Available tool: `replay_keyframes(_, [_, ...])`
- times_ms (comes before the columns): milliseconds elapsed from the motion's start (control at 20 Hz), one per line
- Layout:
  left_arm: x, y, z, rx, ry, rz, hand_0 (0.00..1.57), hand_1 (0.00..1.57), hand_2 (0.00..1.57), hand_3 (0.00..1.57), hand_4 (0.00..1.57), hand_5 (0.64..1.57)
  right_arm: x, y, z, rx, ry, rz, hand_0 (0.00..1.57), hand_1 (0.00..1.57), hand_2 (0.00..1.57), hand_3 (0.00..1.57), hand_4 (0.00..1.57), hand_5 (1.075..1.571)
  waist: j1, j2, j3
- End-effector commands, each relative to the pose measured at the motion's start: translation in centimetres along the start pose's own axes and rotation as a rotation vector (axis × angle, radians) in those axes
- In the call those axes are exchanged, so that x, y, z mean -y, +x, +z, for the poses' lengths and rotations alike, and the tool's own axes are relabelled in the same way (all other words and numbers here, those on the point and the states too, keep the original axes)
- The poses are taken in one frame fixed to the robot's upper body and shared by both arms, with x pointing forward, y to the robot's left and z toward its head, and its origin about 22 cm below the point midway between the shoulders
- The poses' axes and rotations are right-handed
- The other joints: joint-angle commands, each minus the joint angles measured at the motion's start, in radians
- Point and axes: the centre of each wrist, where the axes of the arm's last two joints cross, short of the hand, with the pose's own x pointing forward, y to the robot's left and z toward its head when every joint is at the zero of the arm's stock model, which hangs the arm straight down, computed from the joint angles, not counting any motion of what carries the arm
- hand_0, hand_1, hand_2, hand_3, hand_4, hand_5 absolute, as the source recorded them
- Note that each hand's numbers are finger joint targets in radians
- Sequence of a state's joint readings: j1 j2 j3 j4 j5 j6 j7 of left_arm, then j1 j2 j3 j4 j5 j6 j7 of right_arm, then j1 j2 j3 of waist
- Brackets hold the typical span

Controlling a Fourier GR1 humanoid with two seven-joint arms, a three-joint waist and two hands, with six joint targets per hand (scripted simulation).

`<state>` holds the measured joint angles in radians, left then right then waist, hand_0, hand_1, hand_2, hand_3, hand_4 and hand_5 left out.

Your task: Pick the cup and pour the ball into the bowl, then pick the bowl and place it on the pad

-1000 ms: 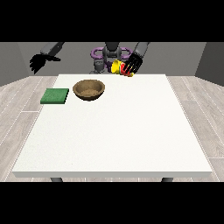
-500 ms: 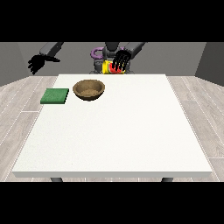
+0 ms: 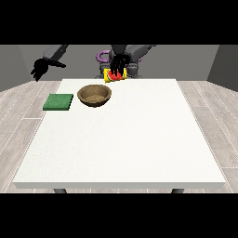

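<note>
Yellow cup (image 3: 110, 75) (hand (image 3: 119, 65) round it) at table's (image 3: 139, 139) far edge.

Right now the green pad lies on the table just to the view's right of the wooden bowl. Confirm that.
Not quite. The front view shows the green pad lying on the table at the view's left of the wooden bowl, not its right. The two lie side by side near the table's far edge.
</note>
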<state>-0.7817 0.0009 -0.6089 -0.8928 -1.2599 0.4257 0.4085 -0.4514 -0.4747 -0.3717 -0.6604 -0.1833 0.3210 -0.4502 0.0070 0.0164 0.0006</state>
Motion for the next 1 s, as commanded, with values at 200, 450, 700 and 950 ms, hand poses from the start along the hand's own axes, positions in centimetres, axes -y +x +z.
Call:
replay_keyframes(200, [1.1, 3.5, 3.3, 0.158, -0.063, -0.199, 0.32, 0.32, 1.57, 1.57, 0.96, 1.534, -2.6, 0.4, -2.1, 0.021, 0.027, -0.035, 0.00, 0.00, 0.00, 0.26, 0.00, 1.526, -0.026, 0.020, 0.0001])
replay_keyframes(450, [0.1, 2.5, 0.7, 0.234, -0.108, -0.336, 0.00, 0.00, 1.57, 1.57, 1.25, 1.395, -1.0, 1.9, -2.5, 0.041, 0.050, -0.044, 0.00, 0.00, 0.00, 0.16, 0.00, 1.516, -0.041, 0.042, -0.0002])
replay_keyframes(700, [-2.9, 4.6, -2.1, 0.298, -0.087, -0.585, 0.97, 0.97, 1.57, 1.57, 1.21, 1.419, -1.9, -0.5, -1.2, -0.002, 0.062, -0.050, 0.00, 0.00, 0.00, 0.12, 0.00, 1.518, -0.053, -0.003, 0.0007])
replay_keyframes(950, [-3.5, 5.0, -1.2, 0.370, -0.102, -0.560, 1.56, 1.56, 1.57, 1.57, 1.19, 1.467, -1.7, -2.1, 0.3, -0.046, 0.013, -0.045, 0.00, 0.00, 0.00, 0.17, 0.00, 1.516, 0.010, -0.040, -0.0004])
